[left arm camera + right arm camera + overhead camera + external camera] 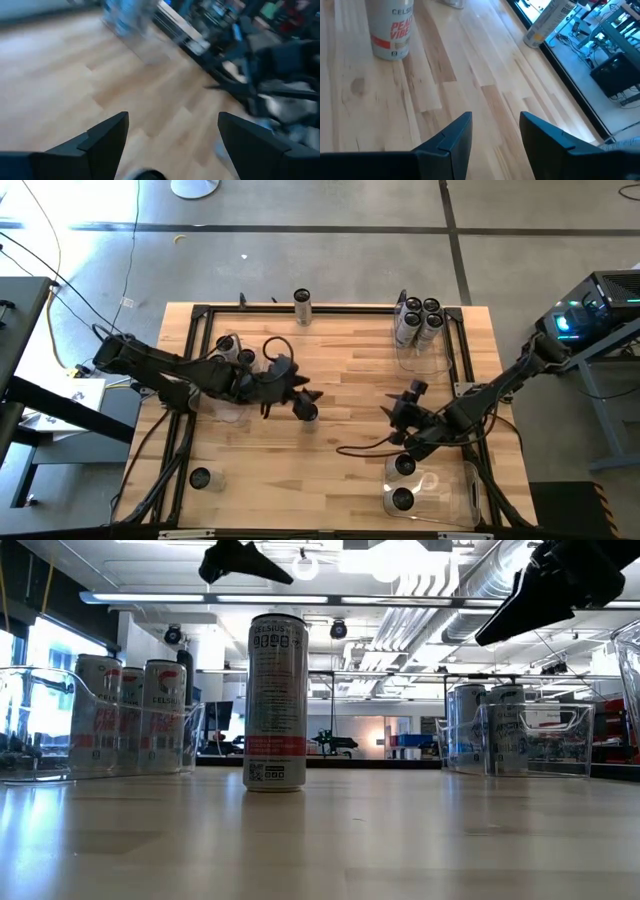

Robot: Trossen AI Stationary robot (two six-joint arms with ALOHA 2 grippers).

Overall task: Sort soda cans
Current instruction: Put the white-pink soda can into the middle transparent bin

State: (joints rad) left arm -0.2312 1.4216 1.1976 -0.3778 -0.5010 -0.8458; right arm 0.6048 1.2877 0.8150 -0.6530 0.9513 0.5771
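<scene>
On the pale butcher-block wooden table (pixel 340 395) with its black metal frame, sorting looks partly done, judging by how things lie. Largest first: clear square plastic bin at the far right corner (pixel 437 358) holds a cluster of four silvery-grey, dark-topped soda cans (pixel 418 318). Clear plastic bin at the near right (pixel 462 495) holds two cans (pixel 403 483). Clear bin on the left (pixel 226 412) is mostly under the left arm; a few cans (pixel 234 349) show there, exact count cannot tell.

Left to sort, apparently: one loose can at the far edge (pixel 302 304), one loose can near the front left corner (pixel 200 479), and the can mid-table (pixel 307 412).

Left gripper (pixel 305 398) sits over the mid-table can, fingers wide apart, nothing clamped. In the left wrist view the dark round top of that can (pixel 145 175) shows just at the frame edge between the two fingers (pixel 107 137), so it lies between them and below, not yet gripped.

Right gripper (pixel 402 412) hangs above bare wood beside the near right bin, fingers partly apart and empty, well apart from any loose can. Its wrist view shows a white can with red lettering (pixel 391 27) standing well ahead.
</scene>
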